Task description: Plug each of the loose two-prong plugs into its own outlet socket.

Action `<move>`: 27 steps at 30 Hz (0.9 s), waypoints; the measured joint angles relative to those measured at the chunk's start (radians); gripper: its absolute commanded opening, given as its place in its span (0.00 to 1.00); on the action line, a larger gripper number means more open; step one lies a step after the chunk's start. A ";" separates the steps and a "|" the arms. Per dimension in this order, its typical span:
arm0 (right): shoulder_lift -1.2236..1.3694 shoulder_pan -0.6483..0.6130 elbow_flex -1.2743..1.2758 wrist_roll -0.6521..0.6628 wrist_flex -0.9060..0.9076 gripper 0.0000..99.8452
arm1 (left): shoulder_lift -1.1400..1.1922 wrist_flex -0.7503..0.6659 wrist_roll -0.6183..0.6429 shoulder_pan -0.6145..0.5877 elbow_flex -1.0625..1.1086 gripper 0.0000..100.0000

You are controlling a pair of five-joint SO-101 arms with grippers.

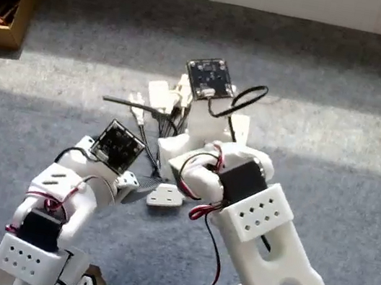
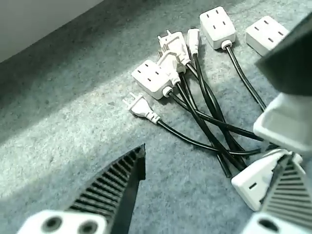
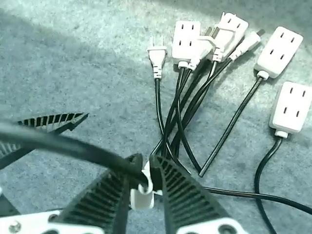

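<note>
**One plug gripped by the right arm, left fingers spread beside an outlet block**

A white two-prong plug [image 3: 140, 195] is clenched between the ribbed fingers [image 3: 185, 195] of the right gripper [image 3: 145, 163]. Its black cord [image 3: 63, 144] is seen running out across the gripper. The plug is held above the grey carpet [image 3: 73, 63] and is seated in no socket.

The left gripper [image 2: 214, 153] is spread wide, with nothing grasped. A white outlet block [image 2: 253, 183] is seen lying just beside one of its fingers [image 2: 287, 187] — whether the two touch cannot be told. In the high view this block [image 1: 165, 197] is seen on the carpet between the two arms.

Farther off, a second plug [image 2: 141, 107] is left loose on the carpet, with its prongs pointed away from the cable bundle [image 2: 209, 122]. It lies just beside an outlet socket [image 2: 152, 78] but is not inserted in it. Two further sockets [image 2: 218, 24] are set side by side beyond. A cluster of white plug and socket parts [image 2: 173, 48] is gathered between them and the near socket — whether any of these are mated cannot be told. The black cables are crossed over one another and drawn together toward the grippers.

From the right wrist view, one more socket [image 3: 292, 107] is seen apart from the rest, with its cable curving away beneath it.
</note>
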 measured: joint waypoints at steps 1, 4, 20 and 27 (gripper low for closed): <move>0.000 0.000 0.000 0.000 0.000 0.01 | -0.006 0.002 0.000 0.011 0.000 0.39; 0.000 0.000 0.003 0.000 0.000 0.01 | -0.017 0.003 0.000 0.018 0.000 0.39; 0.002 -0.002 0.017 0.000 -0.003 0.01 | -0.031 0.107 0.000 0.127 -0.002 0.39; 0.002 -0.002 0.017 0.000 0.015 0.01 | -0.029 -0.072 0.000 0.011 0.075 0.39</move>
